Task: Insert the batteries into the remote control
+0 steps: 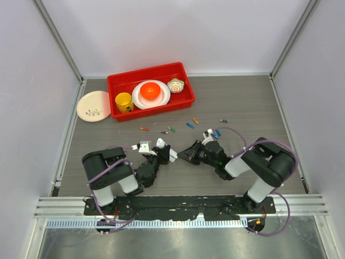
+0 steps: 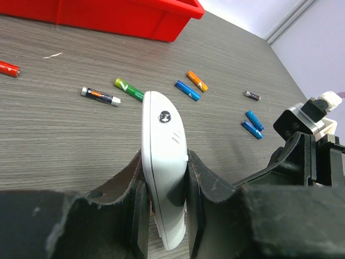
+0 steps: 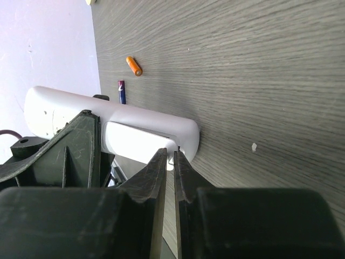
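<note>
Seen from above, two black robot grippers meet over a grey wood-grain tabletop [image 1: 242,102], close in front of the arms' bases.

The left gripper [image 2: 164,162] is closed on the slim white plastic remote control with rounded ends [image 2: 161,135]. Its two black fingers [image 2: 135,183] press the remote's long sides, and the remote stands on edge, its rounded tip pointing away from the wrist.

The right gripper [image 3: 168,159] is almost closed, with only a thin slit between the jaws. Its tips sit at the edge of a white panel on the remote's side (whether they pinch anything there, I cannot tell).

The loose batteries lie scattered on the table beyond the remote, none of them in either gripper:
- a red one [image 2: 8,68] far left
- a black-and-silver one [image 2: 101,96]
- a green one [image 2: 128,89]
- a blue one [image 2: 187,90]
- an orange one [image 2: 197,81]
- a dark grey one [image 2: 251,95]
- two blue ones side by side [image 2: 252,124]

At the back of the table is a red plastic tray [image 1: 113,81], holding a yellow cup [image 1: 124,102] and a white plate with an orange ball [image 1: 151,93]. A cream round plate [image 1: 93,106] lies just left of the tray.
</note>
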Motion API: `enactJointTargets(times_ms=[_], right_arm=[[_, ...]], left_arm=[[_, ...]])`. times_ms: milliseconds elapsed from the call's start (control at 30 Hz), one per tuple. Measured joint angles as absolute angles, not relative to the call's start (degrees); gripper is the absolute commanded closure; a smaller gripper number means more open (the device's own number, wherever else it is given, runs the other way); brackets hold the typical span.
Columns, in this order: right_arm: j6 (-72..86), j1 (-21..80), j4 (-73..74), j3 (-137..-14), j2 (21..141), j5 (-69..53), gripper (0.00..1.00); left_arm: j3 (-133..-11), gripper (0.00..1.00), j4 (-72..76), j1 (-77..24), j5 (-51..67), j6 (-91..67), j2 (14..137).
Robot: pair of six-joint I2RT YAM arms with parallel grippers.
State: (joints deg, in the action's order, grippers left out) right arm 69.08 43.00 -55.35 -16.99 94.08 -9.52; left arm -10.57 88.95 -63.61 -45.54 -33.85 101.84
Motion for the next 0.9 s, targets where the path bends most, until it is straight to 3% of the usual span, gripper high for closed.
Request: enactJointTargets(times_ms=[900], right_arm=[[67.2, 38.5, -54.8, -15.2, 92.7, -9.8, 0.78]], left_arm=[[-9.0, 1.0, 89.0, -64.6, -45.4, -34.3, 100.7]])
